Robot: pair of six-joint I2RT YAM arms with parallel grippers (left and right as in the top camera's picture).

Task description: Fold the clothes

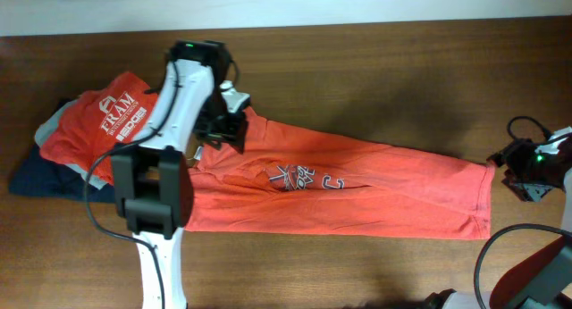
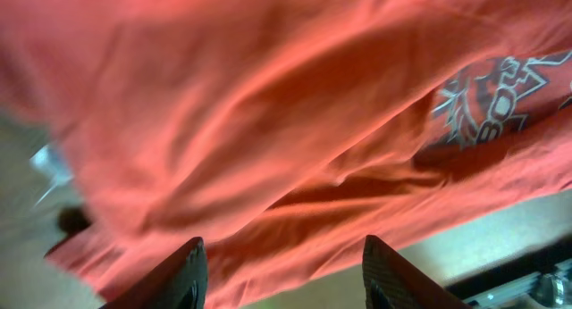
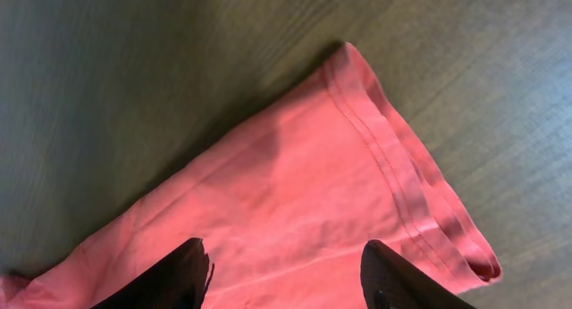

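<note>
Left gripper half open over T-shirt beside its print; right gripper half open over hem corner.

A dark brown wooden table is filling almost the whole overhead view, its grain running lengthwise from left to right. Along the top edge a pale, whitish strip is showing beyond the table's far side; whether it is floor or wall cannot be told. Soft light is falling on the wood without casting hard shadows. In the right wrist view the wood is taking on a dull grey-green sheen, and its grain is lying on a diagonal.
</note>
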